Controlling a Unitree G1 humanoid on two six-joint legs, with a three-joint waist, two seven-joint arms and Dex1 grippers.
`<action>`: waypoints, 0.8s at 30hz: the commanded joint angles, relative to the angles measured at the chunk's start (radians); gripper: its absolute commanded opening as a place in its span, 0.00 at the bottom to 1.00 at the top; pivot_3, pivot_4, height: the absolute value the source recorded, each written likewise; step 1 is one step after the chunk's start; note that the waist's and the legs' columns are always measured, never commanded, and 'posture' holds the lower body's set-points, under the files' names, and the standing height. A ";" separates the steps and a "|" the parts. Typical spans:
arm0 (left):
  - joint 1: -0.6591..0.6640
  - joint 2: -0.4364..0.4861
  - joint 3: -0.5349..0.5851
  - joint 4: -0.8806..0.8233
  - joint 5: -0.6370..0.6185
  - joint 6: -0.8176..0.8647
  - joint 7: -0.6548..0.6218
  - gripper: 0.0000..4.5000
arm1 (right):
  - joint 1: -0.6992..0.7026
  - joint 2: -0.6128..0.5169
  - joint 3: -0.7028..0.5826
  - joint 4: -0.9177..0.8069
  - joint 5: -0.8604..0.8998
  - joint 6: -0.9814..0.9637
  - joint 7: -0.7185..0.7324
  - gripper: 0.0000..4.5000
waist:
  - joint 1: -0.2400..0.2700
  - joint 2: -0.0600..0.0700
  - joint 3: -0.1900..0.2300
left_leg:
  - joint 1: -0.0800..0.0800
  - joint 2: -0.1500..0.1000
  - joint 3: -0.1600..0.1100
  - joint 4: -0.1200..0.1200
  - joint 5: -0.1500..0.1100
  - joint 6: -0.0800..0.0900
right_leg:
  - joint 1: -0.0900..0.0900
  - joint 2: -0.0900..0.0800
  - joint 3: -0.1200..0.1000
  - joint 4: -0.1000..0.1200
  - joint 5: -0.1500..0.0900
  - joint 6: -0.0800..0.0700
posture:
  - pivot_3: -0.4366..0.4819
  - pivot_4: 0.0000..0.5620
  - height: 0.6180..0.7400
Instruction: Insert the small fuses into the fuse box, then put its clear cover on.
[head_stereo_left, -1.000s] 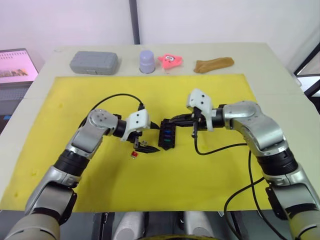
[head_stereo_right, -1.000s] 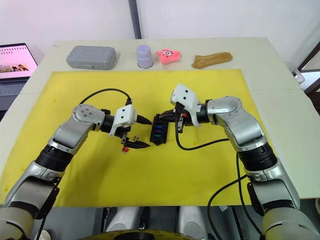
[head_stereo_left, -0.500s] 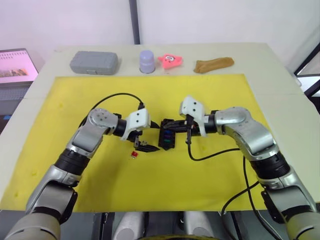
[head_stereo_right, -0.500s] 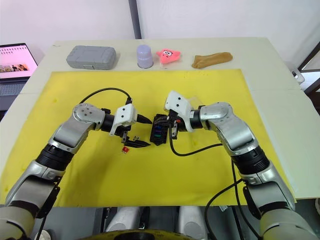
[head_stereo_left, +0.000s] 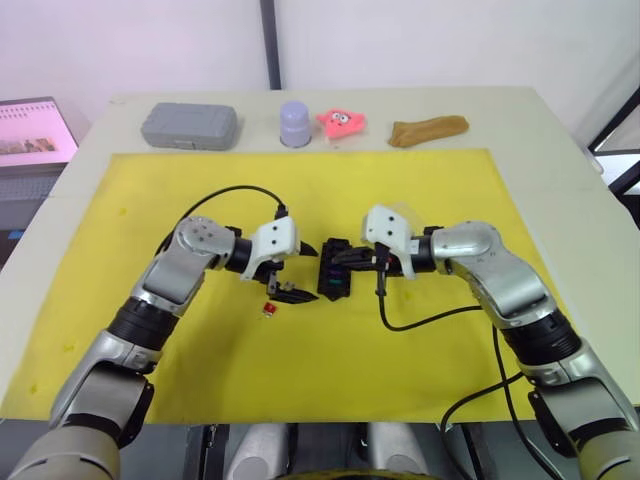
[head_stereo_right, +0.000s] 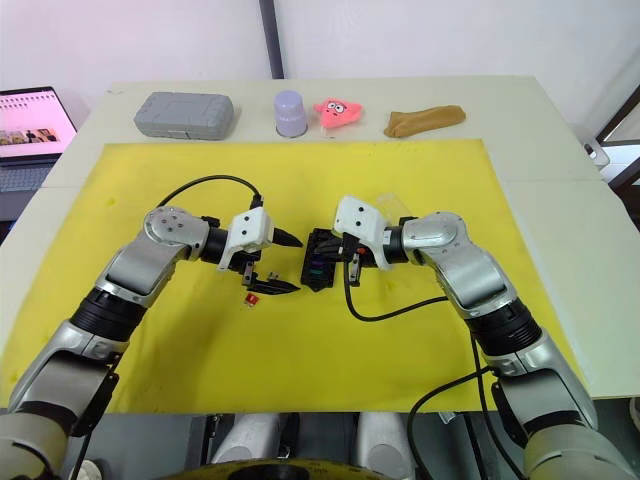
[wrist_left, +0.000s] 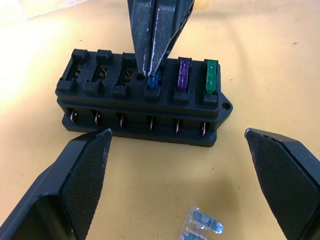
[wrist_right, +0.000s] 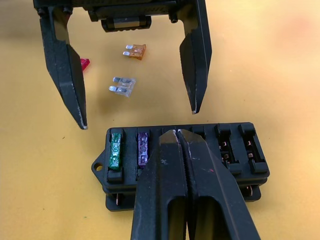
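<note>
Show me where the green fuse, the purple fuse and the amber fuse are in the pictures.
green fuse (wrist_left: 211, 76), left wrist view, on its top edge in the fuse box.
purple fuse (wrist_left: 183, 73), left wrist view, on its top edge.
amber fuse (wrist_right: 135, 50), right wrist view, on its plastic body, lying on the mat.

blue fuse (wrist_left: 153, 80) mostly hidden behind right gripper (wrist_left: 150, 70) tips, clear fuse (wrist_left: 202, 226) cut off

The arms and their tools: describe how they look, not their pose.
Both arms are silver-grey metal segments with black joints. Each wrist carries a white angular housing, and a loose black cable loops from it. The left tool and the right tool each have two black fingers tapering to points; the left tool's fingers have finely textured inner pads. The right tool's fingers are smooth, with scuffed, pale tips.
</note>
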 joint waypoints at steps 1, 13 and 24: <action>0.004 0.014 0.022 -0.032 -0.001 -0.012 0.005 1.00 | 0.029 -0.030 0.039 0.036 -0.049 0.009 0.015 0.01 | 0.000 0.000 0.000 | 0.000 0.000 0.000 0.000 0.000 0.000 | 0.000 0.000 0.000 0.000 0.000 0.000 | 0.48 0.27 1.00; -0.014 0.037 0.045 -0.041 -0.032 0.004 -0.021 1.00 | -0.018 -0.011 -0.017 -0.001 -0.009 0.057 0.013 0.01 | 0.001 0.000 -0.001 | 0.000 0.000 0.000 0.000 0.000 0.000 | 0.001 0.000 0.000 0.000 0.000 0.000 | 0.48 0.27 1.00; -0.041 0.144 0.199 -0.079 -0.194 0.126 -0.100 1.00 | -0.048 -0.098 -0.176 -0.178 0.123 0.218 0.013 0.01 | -0.001 0.000 0.000 | -0.002 0.000 -0.001 0.000 0.000 0.000 | -0.002 0.000 0.000 0.000 0.000 0.000 | 0.48 0.27 1.00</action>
